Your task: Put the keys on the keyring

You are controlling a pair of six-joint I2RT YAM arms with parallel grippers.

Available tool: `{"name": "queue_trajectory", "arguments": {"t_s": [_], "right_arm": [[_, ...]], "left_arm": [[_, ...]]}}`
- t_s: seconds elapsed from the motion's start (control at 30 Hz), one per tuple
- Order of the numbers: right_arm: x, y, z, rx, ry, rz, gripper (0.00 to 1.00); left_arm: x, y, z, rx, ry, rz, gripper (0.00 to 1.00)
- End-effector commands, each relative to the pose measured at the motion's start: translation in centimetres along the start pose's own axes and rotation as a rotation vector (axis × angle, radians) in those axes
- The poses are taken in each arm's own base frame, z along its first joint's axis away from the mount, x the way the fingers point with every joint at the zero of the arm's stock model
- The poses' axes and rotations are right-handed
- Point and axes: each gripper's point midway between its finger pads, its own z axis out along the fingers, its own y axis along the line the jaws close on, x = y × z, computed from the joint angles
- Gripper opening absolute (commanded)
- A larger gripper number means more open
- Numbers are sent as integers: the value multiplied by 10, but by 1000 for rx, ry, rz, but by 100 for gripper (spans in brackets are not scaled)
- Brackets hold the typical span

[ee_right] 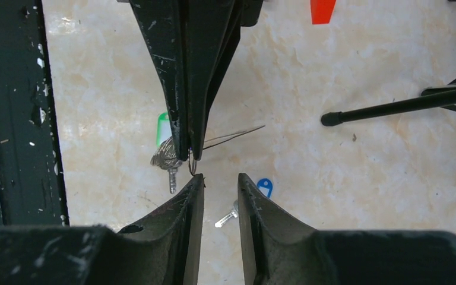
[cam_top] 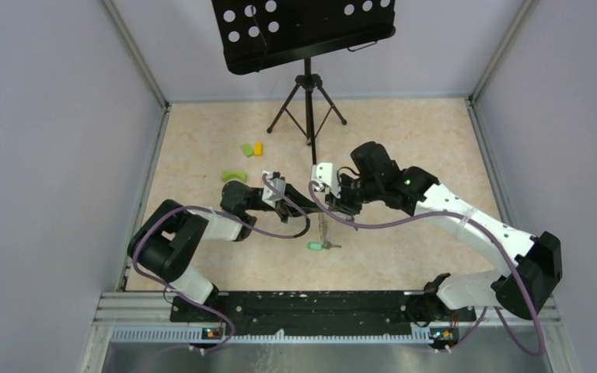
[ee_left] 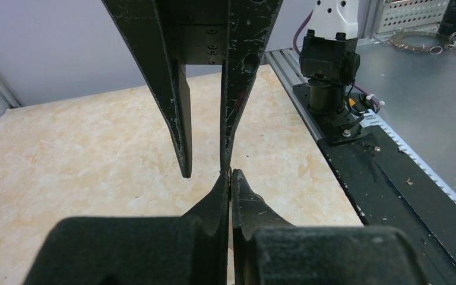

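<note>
my left gripper (ee_right: 191, 155) pinching keyring (ee_right: 192, 168), green key (ee_right: 165, 155) dangling off it; right gripper (ee_right: 220, 177) spread, empty, blue key (ee_right: 265, 186) on table (ee_right: 362, 178) just beneath, lying diagonal

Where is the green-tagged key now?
From above, the green-tagged key is mid-frame, just below the left gripper; the right wrist view shows it beside that gripper's shut fingertips.
</note>
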Motion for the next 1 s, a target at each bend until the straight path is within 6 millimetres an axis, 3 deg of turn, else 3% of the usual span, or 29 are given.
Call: {"name": "queue_trajectory", "arguments": {"t_s": [0.0, 0.37, 0.97], "right_arm": [[-15, 6, -8, -28, -89, -33, 28], [-18, 9, -14, -29, -145, -47, 32], [-12, 10, 5, -60, -155, -38, 28]], "left_arm": [[-37, -5, 3, 17, -90, 185, 0], [-39, -4, 3, 9, -100, 172, 0], [-41, -6, 3, 15, -113, 157, 0]]}}
